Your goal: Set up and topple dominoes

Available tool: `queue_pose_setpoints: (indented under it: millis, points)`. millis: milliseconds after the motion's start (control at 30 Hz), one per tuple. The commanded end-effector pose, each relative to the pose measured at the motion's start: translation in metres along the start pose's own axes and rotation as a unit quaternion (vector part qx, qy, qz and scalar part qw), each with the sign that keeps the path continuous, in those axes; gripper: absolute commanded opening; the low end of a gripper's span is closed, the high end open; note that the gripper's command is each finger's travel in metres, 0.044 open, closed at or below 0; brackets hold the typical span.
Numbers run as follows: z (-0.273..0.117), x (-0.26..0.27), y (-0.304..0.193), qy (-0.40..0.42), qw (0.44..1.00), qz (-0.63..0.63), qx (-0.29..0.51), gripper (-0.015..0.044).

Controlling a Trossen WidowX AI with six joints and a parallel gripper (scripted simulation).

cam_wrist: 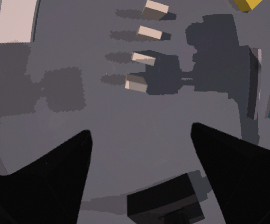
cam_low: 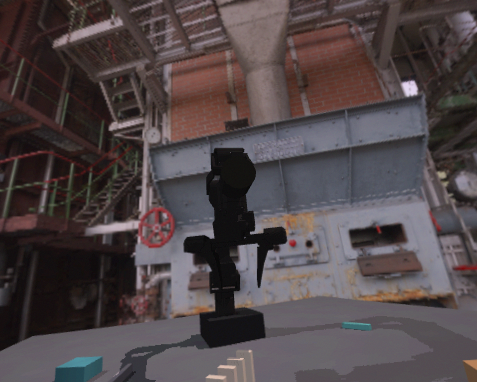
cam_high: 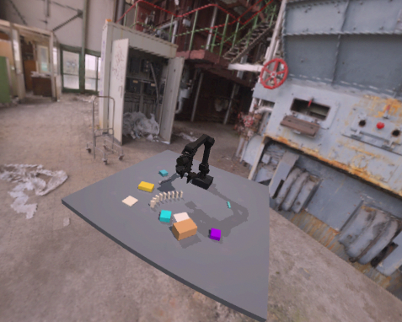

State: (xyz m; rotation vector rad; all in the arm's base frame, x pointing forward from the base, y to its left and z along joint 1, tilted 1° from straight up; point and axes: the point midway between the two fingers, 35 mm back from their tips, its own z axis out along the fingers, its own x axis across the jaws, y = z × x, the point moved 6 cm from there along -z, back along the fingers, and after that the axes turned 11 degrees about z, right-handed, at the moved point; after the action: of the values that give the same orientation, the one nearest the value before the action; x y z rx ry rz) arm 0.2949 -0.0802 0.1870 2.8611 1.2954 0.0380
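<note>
A curved row of several cream dominoes (cam_high: 167, 195) (cam_low: 241, 367) (cam_wrist: 143, 58) stands upright on the grey table (cam_high: 239, 270). In the wrist view the end domino (cam_wrist: 136, 82) nearest my gripper stands upright, with spaces between it and the others. My gripper (cam_high: 185, 179) (cam_low: 239, 286) (cam_wrist: 142, 133) is open and empty. It hangs above the table between the arm's base and that end of the row, clear of the dominoes. The row's far end shows only in the top view; the exterior view cuts off most of the row.
Around the row are a yellow block (cam_high: 146, 186), a cream slab (cam_high: 130, 201), a cyan block (cam_high: 165, 216), a pinkish slab (cam_wrist: 16, 20) and an orange block (cam_high: 184, 229). A purple block (cam_high: 215, 234), a teal stick (cam_high: 228, 205), a teal block (cam_low: 79, 370) and a grey bar (cam_wrist: 255, 82) lie farther out.
</note>
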Motion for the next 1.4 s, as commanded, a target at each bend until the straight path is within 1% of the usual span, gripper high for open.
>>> queue_pose_setpoints:
  millis: [0, 100, 233, 300, 1367]
  points:
    - [0.015, 0.003, -0.009, 0.000, 0.981, -0.196, -0.001, 0.0230]
    - [0.028, 0.004, -0.017, 0.000, 0.938, -0.347, -0.001, 0.0151]
    - [0.044, 0.005, -0.027, 0.000, 0.845, -0.534, -0.001, 0.0046]
    - [0.050, 0.005, -0.031, 0.000, 0.806, -0.591, -0.001, 0.0000]
    - [0.050, 0.005, -0.032, 0.000, 0.801, -0.598, -0.001, 0.0000]
